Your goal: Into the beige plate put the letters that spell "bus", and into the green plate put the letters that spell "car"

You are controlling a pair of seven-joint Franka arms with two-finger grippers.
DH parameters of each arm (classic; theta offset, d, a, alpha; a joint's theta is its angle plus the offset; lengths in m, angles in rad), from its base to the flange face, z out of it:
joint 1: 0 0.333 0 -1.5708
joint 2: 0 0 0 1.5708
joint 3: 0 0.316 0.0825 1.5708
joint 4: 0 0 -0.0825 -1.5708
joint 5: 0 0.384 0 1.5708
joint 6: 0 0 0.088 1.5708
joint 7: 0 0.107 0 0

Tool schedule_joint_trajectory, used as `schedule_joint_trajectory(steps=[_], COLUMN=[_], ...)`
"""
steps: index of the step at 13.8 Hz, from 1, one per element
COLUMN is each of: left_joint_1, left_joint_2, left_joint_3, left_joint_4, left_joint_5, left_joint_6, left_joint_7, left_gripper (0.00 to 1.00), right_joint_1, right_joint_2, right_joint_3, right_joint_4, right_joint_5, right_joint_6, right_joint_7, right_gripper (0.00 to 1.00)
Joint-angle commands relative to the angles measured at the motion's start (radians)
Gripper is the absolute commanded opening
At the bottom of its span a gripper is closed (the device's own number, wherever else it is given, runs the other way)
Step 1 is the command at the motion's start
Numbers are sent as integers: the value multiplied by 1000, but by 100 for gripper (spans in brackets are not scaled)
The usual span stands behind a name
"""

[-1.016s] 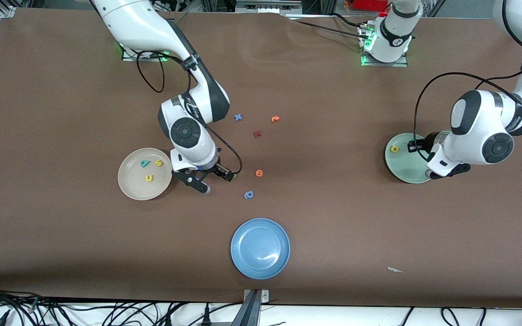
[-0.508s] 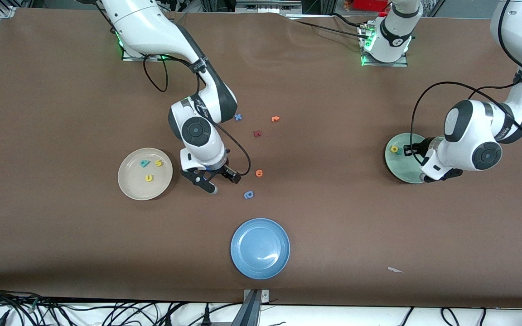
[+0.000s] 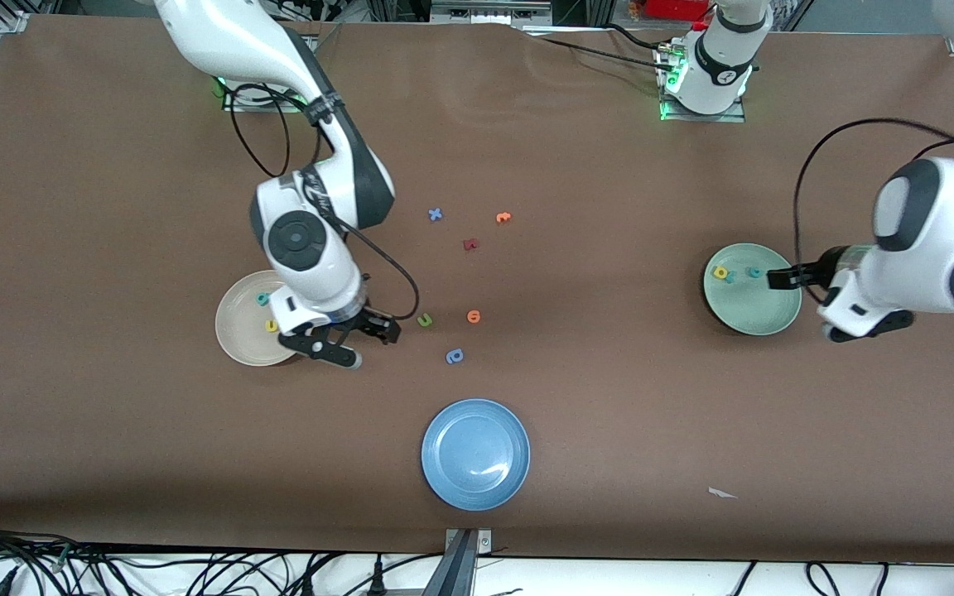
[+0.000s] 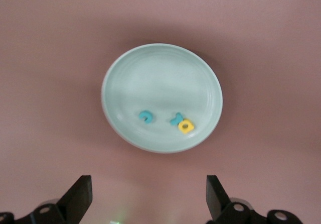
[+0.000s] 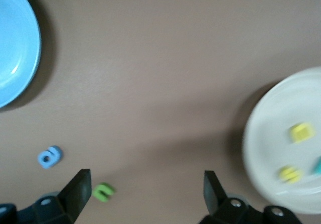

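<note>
You're nearly done: the round mint-green plate (image 4: 161, 68) holds 3 foam letters, the round cream-beige plate (image 3: 235, 335) shows 3 at 9 o'clock of the empty, spread right gripper (image 3: 353, 341), and the left gripper (image 3: 804, 302) is released too.

The beige plate (image 3: 237, 339) is round, shallow and cream-coloured; it lies toward the right arm's end of the table, partly covered by that arm in the front view. In it lie a teal b (image 3: 262, 299) and a yellow u (image 3: 271, 326); the right wrist view shows two yellow letters (image 5: 302, 132) and a teal edge on the plate.

The green plate (image 3: 763, 319) is pale mint, the same shape, and lies toward the left arm's end. In it lie a yellow a (image 3: 720, 272), a teal r (image 4: 176, 118) touching it, and a teal c (image 3: 754, 271) just apart.
</note>
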Motion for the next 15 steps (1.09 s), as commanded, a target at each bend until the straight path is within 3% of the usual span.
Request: schedule_joint_trajectory(steps=[1, 4, 6, 10, 12, 13, 15], left_joint_1=[-2, 0, -2, -9, -31, -70, -162], left_joint_2=[8, 8, 7, 8, 8, 8, 8], left_joint_3=[-11, -11, -17, -15, -3, 15, 122], left_joint_4=[194, 300, 309, 354, 383, 398, 403], left_joint_5=[3, -41, -42, -42, -42, -39, -44], left_joint_6=[-148, -153, -153, -156, -156, -156, -157], left_joint_7=[11, 7, 7, 4, 4, 6, 7], left_gripper=[100, 100, 100, 100, 100, 100, 100], right_joint_1=[-2, -2, -5, -38, -167, -248, -461], right_joint_2=[-78, -174, -274, -345, -400, -450, -535], right_joint_3=[-63, -135, -155, -184, -117, -39, 157], right_joint_4=[-9, -7, -7, 36, 33, 8, -58], right_joint_5=[6, 13, 13, 1, 4, -3, -57], right_joint_6=[-109, -207, -302, -388, -423, -431, -503], right_joint_7=[-202, -311, -346, -455, -472, -472, -501], right_gripper=[100, 100, 100, 100, 100, 100, 100])
